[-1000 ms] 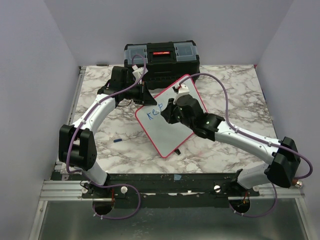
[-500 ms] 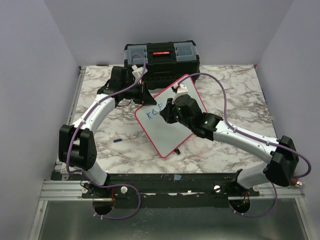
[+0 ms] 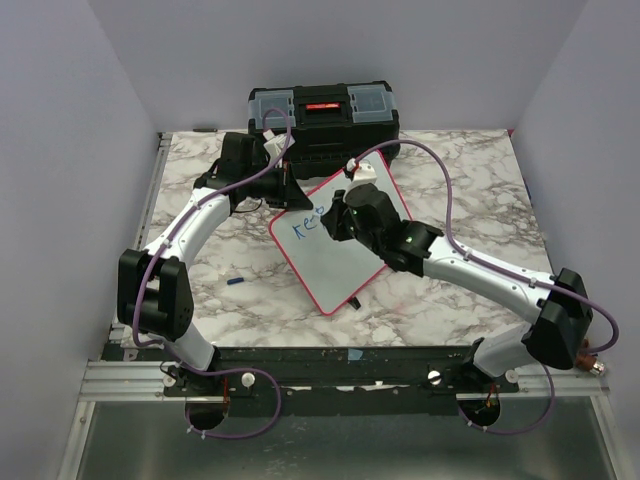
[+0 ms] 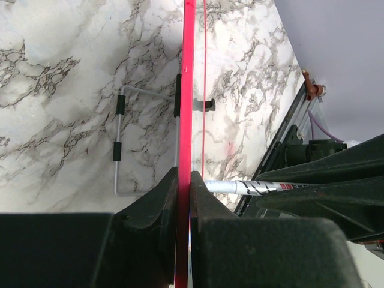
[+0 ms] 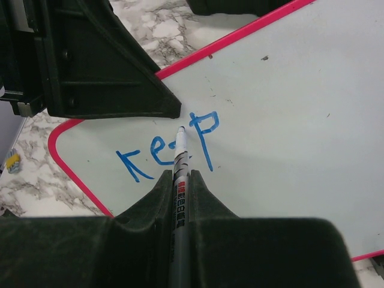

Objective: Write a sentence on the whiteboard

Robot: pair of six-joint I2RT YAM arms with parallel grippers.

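Black-fingered right claw [image 5: 179,180] is clamped around a white-barrelled marker pen [image 5: 180,157]. The pen tip touches the flat white board with a thin red rim [image 5: 288,96], between the last two letters of the blue handwritten word "keep" [image 5: 204,129]. The black left claw [image 4: 183,180] is closed narrowly on the board's red far edge. The board sits mid-way across the marbled white counter [image 3: 470,180], just in front of the black plastic toolbox [image 3: 323,118].

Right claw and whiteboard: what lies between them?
A marker, clamped in the right claw, tip at blue lettering on the whiteboard; right wrist view shows it.
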